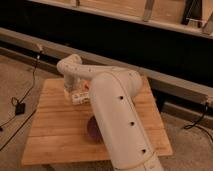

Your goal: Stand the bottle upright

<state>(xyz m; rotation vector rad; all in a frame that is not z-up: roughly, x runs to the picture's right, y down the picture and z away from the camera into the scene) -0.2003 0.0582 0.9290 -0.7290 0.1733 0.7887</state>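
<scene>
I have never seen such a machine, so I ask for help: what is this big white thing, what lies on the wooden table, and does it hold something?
The big white thing is a robot arm. There is a single picture, looking down along this arm from high behind it. The arm bends over a wooden table. At its far end is the gripper, low over the table's far part. Something small and pale with a bit of orange sits there, possibly the bottle, but I cannot tell whether it is held. A dark purple bowl shows partly beside the arm. Black cables lie on the floor.

Claw [76, 96] low over table's [52, 130] far side (bowl [94, 129] nearer).
</scene>
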